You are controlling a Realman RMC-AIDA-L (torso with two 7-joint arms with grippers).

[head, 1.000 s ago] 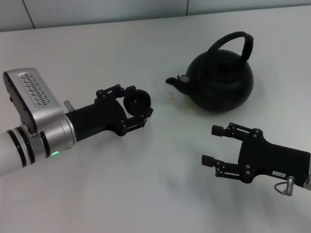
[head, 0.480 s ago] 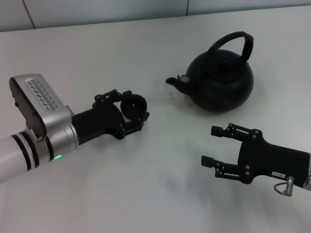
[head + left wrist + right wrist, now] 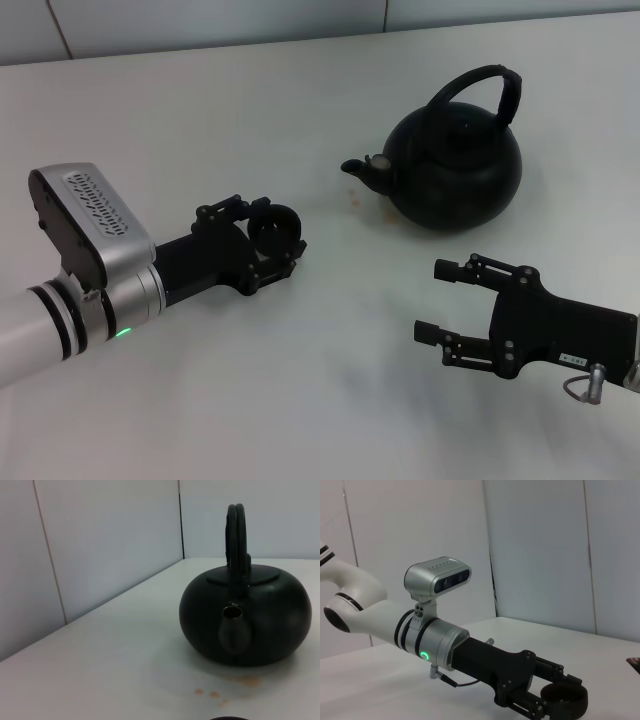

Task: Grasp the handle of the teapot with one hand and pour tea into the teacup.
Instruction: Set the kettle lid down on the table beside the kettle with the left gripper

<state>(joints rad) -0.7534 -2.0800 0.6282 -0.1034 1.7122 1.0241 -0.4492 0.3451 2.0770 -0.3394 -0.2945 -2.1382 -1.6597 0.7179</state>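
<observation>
Pinching the teacup (image 3: 276, 229), our left end effector (image 3: 272, 235) sits beside the teapot (image 3: 455, 170) spout; right end effector (image 3: 445, 300) spread.

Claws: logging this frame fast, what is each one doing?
Left claw: closed on the teacup.
Right claw: open, holding nothing.

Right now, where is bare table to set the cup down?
Bare: the table between the left end effector holding the teacup and the open right end effector. Crowded: beside the teapot spout, where stains lie.
</observation>
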